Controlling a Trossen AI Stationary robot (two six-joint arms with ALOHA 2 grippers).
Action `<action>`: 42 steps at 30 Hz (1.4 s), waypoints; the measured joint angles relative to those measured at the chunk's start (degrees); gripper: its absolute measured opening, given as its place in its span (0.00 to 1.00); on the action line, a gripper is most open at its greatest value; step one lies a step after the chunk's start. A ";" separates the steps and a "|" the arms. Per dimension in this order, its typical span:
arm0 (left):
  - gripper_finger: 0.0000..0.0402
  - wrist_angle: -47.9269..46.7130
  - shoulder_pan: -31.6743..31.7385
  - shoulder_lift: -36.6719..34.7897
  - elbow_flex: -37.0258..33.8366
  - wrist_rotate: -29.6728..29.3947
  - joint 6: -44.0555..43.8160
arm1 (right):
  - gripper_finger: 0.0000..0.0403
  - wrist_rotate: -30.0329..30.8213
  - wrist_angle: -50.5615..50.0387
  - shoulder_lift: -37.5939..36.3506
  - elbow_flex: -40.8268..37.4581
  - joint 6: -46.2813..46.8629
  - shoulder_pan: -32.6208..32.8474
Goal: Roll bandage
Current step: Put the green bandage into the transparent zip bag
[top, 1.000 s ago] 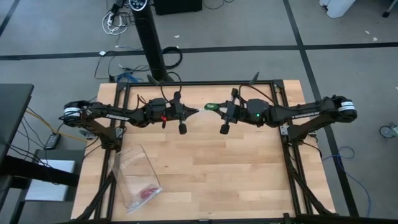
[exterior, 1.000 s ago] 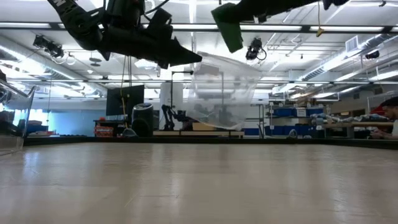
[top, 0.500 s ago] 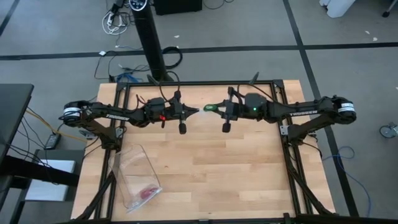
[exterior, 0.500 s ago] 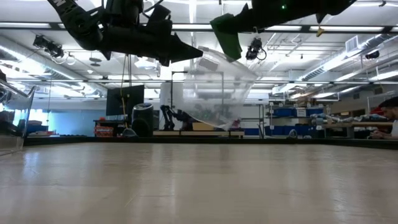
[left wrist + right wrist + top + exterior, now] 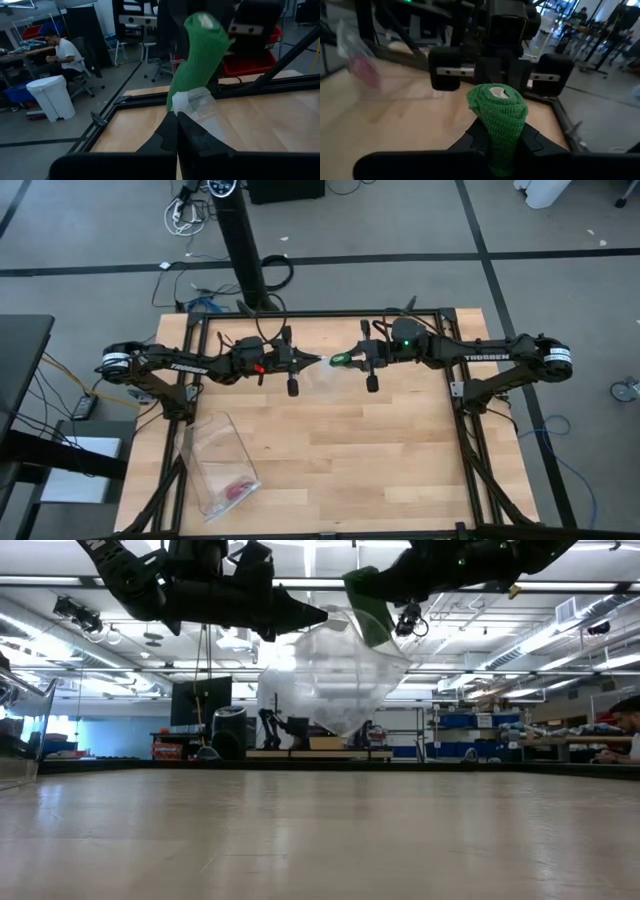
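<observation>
both arms raised over the far half of the table [image 5: 330, 430], tips nearly meeting at mid-width.

right gripper [image 5: 342, 359]: fingers nearly together, clamped on the bandage [image 5: 341, 359], a rolled green cylinder held in the air above the wood. left gripper [image 5: 318, 360]: fingers fully together, pinching a corner of a clear bag [image 5: 335, 680] just beside the bandage.

high view: bag between the tips barely visible, only a faint sheen on the wood. second clear bag [image 5: 220, 463] flat on the near left of the table, small pink item [image 5: 236, 489] inside it. "trossen" readable in white on the right forearm, a shorter white mark on the left forearm too small to read.

low view: held bag plain here, hanging as a puffed pouch under both tips, well clear of the tabletop; bandage [image 5: 368, 610] at its upper right edge. part of the flat bag at the left edge.

left wrist view: bandage [image 5: 197, 60] end-on and tilted, white core at its top, bag corner [image 5: 187, 102] right at the closed fingertips [image 5: 176, 131]. person seated at a desk in the room beyond.

right wrist view: bandage [image 5: 498, 117] upright between the fingers, knit texture and pale core visible; left arm's wrist facing close behind; pink item [image 5: 366, 71] blurred on the table beyond.
</observation>
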 joint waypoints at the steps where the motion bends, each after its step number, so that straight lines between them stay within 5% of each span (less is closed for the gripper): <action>1: 0.00 -0.10 0.00 0.00 0.00 -0.03 0.00 | 0.09 -0.26 0.46 0.00 0.00 1.25 0.02; 16: 0.00 0.35 0.00 0.00 0.00 -1.21 0.59 | 0.09 -2.17 7.57 1.01 -1.87 5.14 1.03; 36: 0.00 2.48 -0.59 0.00 0.00 -0.34 -0.85 | 0.10 8.71 7.90 0.98 -8.35 7.22 -1.60; 42: 0.00 1.68 -1.01 0.00 0.00 -0.55 -0.97 | 0.17 9.29 4.66 0.92 -8.31 10.45 -1.77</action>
